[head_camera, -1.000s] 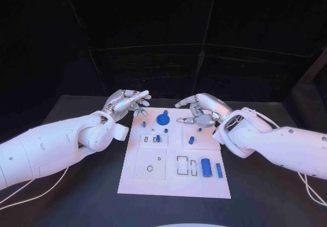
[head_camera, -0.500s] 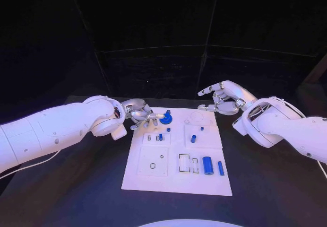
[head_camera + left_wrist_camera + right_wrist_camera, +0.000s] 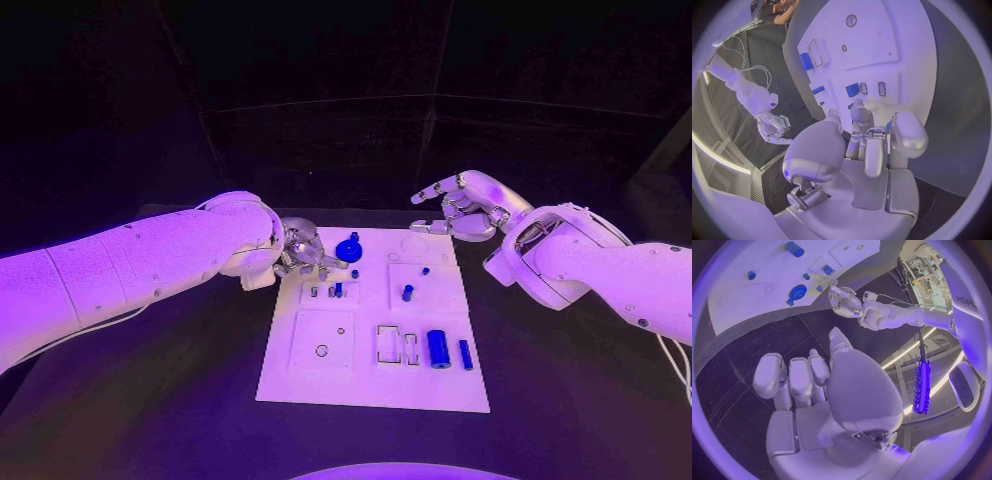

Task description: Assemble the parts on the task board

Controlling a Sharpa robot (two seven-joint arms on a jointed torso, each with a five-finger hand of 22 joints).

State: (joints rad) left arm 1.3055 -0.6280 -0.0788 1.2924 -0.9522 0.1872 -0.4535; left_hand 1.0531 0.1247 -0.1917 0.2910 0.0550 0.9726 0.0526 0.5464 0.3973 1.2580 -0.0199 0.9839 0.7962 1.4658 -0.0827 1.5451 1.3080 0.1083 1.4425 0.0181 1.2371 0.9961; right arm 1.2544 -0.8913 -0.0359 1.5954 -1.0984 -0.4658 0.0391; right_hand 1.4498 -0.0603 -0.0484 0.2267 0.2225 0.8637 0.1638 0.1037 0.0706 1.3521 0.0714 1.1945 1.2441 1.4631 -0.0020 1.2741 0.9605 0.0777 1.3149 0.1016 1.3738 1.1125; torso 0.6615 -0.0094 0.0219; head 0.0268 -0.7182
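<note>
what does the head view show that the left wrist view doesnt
Head view alone: the whole task board from above, with the round blue part standing near its far edge beside the left hand, and the near end of the board.

Left wrist view alone: the left hand's palm and fingers from behind, hovering over the far end of the board.

Both: the board, its small blue parts, and the right hand off the board, holding nothing.

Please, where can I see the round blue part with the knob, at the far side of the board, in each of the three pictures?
Head view: the round blue part stands near the task board far edge, beside the left hand.
Left wrist view: I cannot tell it; the fingers cover that area.
Right wrist view: round blue part, near the left hand.
Shared landmark: the left hand.
</note>
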